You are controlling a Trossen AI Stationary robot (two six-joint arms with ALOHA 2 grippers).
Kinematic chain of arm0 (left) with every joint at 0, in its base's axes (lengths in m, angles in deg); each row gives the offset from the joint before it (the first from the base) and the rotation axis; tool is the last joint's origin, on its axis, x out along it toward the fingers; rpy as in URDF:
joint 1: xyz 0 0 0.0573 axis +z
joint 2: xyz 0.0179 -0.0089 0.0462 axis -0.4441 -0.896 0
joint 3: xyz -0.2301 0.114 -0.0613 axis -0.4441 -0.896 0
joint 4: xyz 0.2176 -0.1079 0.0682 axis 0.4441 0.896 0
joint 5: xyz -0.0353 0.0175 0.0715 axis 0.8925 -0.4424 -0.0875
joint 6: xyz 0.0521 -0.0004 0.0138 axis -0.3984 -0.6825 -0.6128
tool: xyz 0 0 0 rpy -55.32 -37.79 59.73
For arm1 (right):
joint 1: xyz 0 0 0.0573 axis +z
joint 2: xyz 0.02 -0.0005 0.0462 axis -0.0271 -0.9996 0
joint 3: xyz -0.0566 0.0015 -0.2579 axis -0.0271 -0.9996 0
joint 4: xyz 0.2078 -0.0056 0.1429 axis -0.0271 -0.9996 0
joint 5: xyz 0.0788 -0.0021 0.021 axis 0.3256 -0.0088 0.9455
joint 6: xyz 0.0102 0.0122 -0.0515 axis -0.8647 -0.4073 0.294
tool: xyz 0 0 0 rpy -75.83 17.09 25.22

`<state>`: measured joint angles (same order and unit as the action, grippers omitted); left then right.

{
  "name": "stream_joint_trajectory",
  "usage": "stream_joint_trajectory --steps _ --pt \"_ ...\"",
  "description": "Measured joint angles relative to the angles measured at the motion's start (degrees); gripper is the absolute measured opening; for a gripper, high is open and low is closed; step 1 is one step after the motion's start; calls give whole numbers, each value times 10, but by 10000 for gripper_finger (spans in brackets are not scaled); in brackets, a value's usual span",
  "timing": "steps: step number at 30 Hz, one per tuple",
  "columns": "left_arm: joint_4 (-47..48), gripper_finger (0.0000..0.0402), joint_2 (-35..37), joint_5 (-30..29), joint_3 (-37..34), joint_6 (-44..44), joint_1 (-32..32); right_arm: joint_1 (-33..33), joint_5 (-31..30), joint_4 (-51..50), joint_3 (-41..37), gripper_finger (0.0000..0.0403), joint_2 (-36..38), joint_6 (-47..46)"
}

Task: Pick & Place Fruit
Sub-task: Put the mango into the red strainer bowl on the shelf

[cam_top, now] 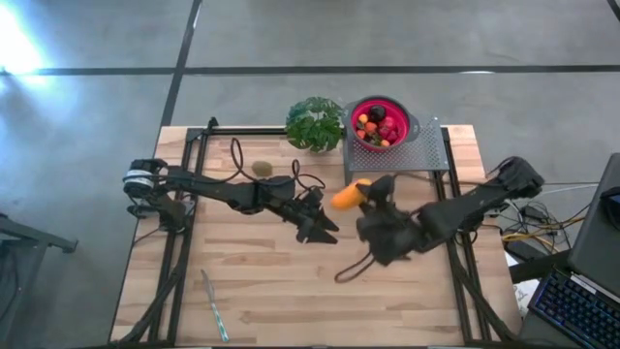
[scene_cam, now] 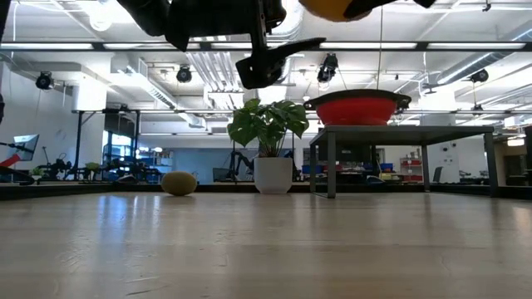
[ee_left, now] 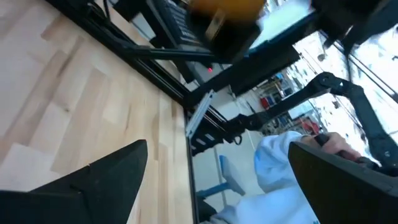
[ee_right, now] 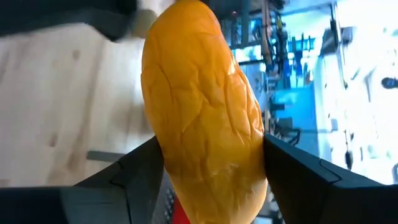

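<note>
Right wrist view: mango (ee_right: 202,112) clamped in right hand (ee_right: 208,168).

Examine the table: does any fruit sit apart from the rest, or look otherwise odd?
Yes. An olive-brown kiwi lies alone on the wooden table, while most fruit fills the red bowl on the raised metal stand. The right gripper holds an elongated yellow-orange fruit aloft.
</note>
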<state>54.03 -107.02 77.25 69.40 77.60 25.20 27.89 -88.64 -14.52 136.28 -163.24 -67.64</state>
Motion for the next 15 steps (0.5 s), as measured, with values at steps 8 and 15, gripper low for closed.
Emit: stream_joint_trajectory --steps 8,15 --pt "0 394 0 -51 0 -1 0 -105 91 13 0 258 107 14" --pt "-1 394 1 -99 0 -1 0 -283 237 36 1 240 176 13"
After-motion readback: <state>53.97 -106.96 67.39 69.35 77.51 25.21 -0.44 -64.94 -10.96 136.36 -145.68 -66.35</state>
